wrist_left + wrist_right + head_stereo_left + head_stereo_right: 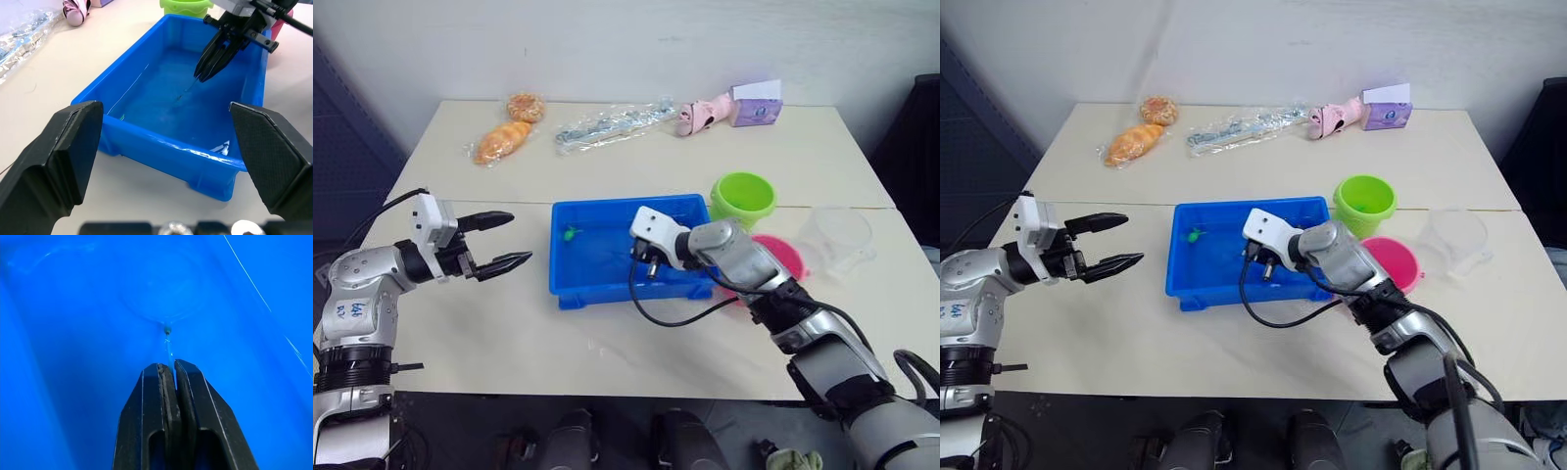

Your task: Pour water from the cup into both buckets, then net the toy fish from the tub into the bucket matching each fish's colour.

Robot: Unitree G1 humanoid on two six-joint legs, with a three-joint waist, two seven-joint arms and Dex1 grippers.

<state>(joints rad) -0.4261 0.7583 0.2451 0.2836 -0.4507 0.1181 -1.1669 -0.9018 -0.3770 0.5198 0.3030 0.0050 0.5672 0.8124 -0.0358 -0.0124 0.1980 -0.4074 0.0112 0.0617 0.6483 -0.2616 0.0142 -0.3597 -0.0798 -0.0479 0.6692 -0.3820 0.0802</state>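
Silver arms, white wrist blocks, black cables, black-fingered grippers

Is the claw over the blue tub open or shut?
Shut: the right claw pinches the net handle between its fingers, inside the tub.

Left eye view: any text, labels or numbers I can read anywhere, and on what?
Left arm: blue handwritten marks on the silver shell, too blurred to read.
Purple box at the table's far edge: print on its face, too small to read.
Tub, buckets, cup, clear bags: no visible text.
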